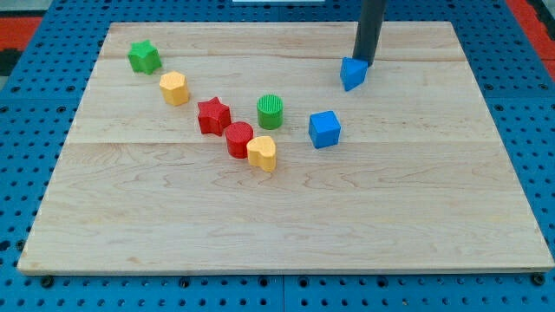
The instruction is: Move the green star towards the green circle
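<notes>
A pale wooden board lies on a blue pegboard table. The green star sits near the board's top left corner, well apart from the green circle at the middle. Between them run a yellow block, a red star, a red round block and a yellow heart-like block. A blue cube stands right of the circle. The rod ends in my tip, bare and holding nothing, touching the top edge of a blue angular block, far from the star.
</notes>
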Motion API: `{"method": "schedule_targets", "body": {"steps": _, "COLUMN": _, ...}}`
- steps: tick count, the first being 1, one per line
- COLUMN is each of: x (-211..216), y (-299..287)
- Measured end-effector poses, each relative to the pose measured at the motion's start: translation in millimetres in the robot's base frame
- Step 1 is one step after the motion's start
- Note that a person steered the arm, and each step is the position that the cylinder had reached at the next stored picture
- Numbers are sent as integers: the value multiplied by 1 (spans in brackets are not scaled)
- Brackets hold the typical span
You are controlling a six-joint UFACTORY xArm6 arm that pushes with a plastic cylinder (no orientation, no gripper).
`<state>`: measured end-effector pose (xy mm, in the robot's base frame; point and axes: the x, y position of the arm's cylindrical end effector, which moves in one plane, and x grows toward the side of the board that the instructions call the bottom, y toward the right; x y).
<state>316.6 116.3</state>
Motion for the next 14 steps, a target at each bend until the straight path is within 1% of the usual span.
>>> {"method": "schedule_targets", "body": {"steps": 1, "x": 38, "y": -46}}
{"method": "schedule_targets", "body": {"steps": 2, "x": 46, "y": -49}}
{"method": "schedule_targets", "body": {"steps": 3, "x": 28, "y": -17}}
{"method": "schedule_targets", "body": {"steps": 4, "x": -4, "y": -11}}
{"method": "schedule_targets", "body": {"steps": 5, "x": -17, "y": -117}}
{"method": "schedule_targets", "body": {"steps": 6, "x": -64, "y": -174}}
{"method": "schedule_targets", "body": {"steps": 7, "x": -99, "y": -271}}
{"method": "schedule_targets", "body": {"steps": 8, "x": -106, "y": -358}}
{"method": "schedule_targets", "body": {"steps": 9, "x": -66, "y": -391}}
{"method": "schedule_targets", "body": {"steps": 10, "x": -48, "y": -361}}
{"method": "schedule_targets", "body": {"steps": 11, "x": -68, "y": -342}}
{"method": "schedule_targets", "body": {"steps": 12, "x": -29, "y": -326}}
{"method": "schedule_targets", "body": {"steps": 13, "x": -24, "y": -343}}
{"method": "schedule_targets", "body": {"steps": 14, "x": -8, "y": -304}}
